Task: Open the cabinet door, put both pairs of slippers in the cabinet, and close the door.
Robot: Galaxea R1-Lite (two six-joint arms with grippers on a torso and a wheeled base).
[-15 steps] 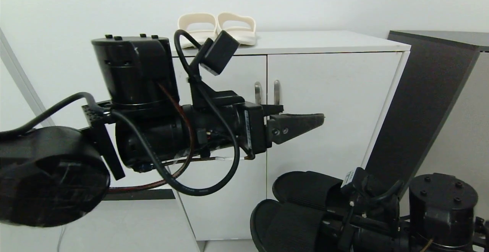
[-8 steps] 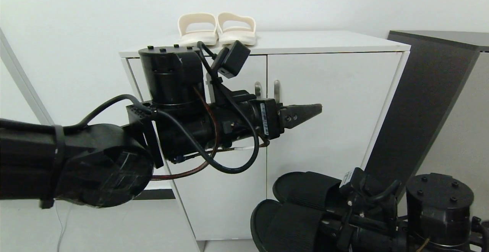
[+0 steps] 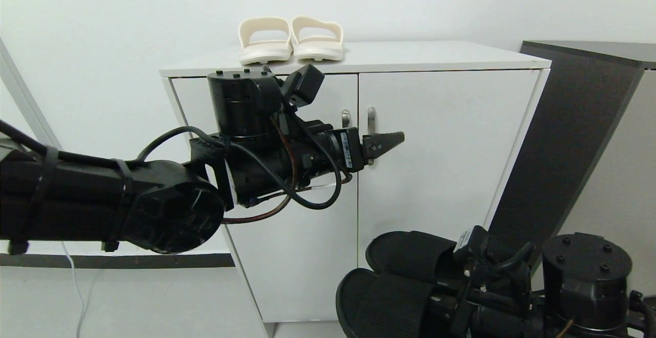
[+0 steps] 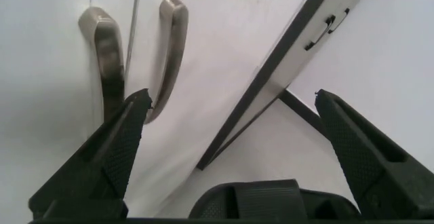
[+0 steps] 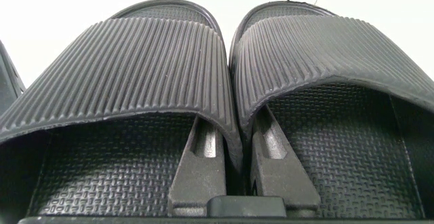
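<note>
While both doors of the cabinet (image 3: 441, 138) are shut, the left gripper (image 3: 384, 142) hangs wide open right by the two metal handles (image 3: 371, 118); I cannot tell if it touches them. The cream slippers (image 3: 290, 38) sit on top, far left. Near and low on the right, the right gripper (image 5: 235, 123) pinches the black slippers (image 3: 400, 276) together, partly hidden by its arm.

Left arm extends level toward the cabinet (image 3: 451, 123), wrist horizontal. Left gripper (image 3: 390, 140) sits just in front of the handles (image 3: 370, 119), jaws spread wide. Right arm sits low before the cabinet. Right gripper (image 5: 237, 157) is clamped on the black slippers (image 5: 156, 54), one finger inside each.
</note>
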